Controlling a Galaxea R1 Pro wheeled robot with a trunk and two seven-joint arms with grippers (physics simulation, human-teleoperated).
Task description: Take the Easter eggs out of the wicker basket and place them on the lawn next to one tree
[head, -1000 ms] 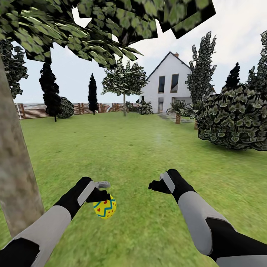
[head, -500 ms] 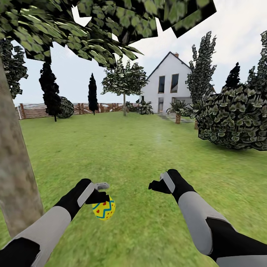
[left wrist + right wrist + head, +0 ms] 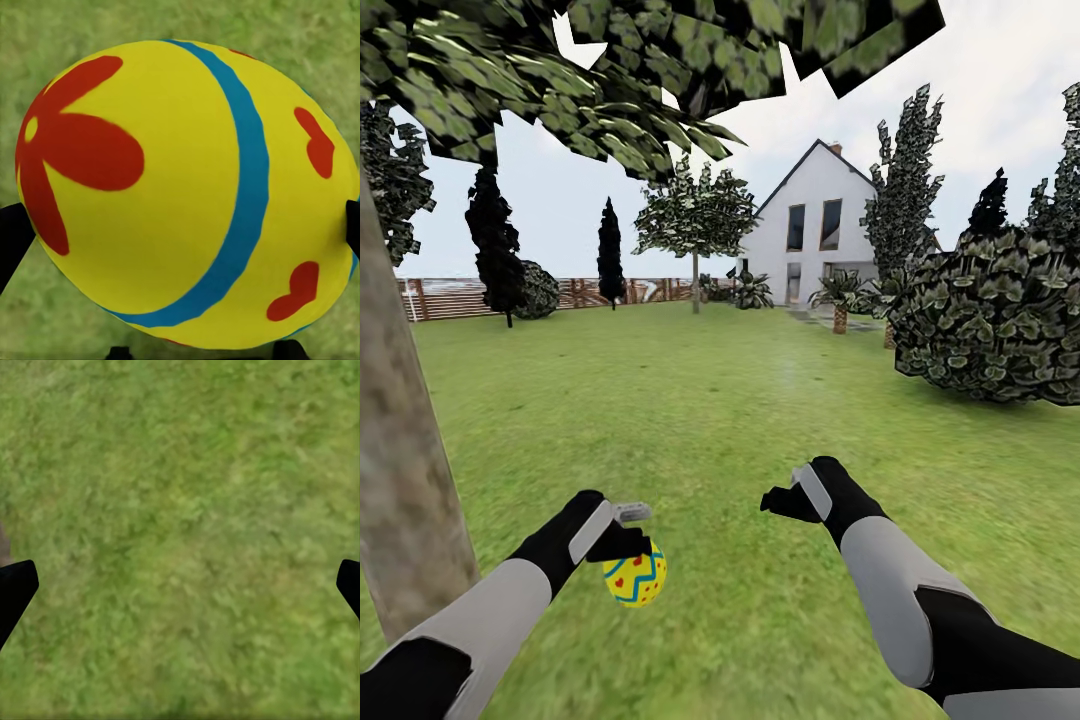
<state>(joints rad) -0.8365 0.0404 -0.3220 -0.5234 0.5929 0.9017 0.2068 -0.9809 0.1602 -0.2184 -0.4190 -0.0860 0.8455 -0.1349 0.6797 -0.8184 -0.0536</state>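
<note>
The left gripper (image 3: 632, 545) clasps an Easter egg (image 3: 635, 578) over the lawn (image 3: 740, 400), beside the tree (image 3: 405, 500). The left wrist view adds the egg's red flower mark and hearts. The right gripper (image 3: 778, 500) hangs spread and empty, its wrist view showing fingertips (image 3: 15, 589) wide over grass.

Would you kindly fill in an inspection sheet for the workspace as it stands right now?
Surface: lawn, mottled green grass.
Job's things: one Easter egg, yellow with blue zigzag and red marks, held above the grass; tree trunk close beside the left arm.
Clutter: nothing seen.
Hands: left hand shut on the egg; right hand open over grass.
Cables: nothing seen.
Surroundings: white house, fence, bush.
</note>
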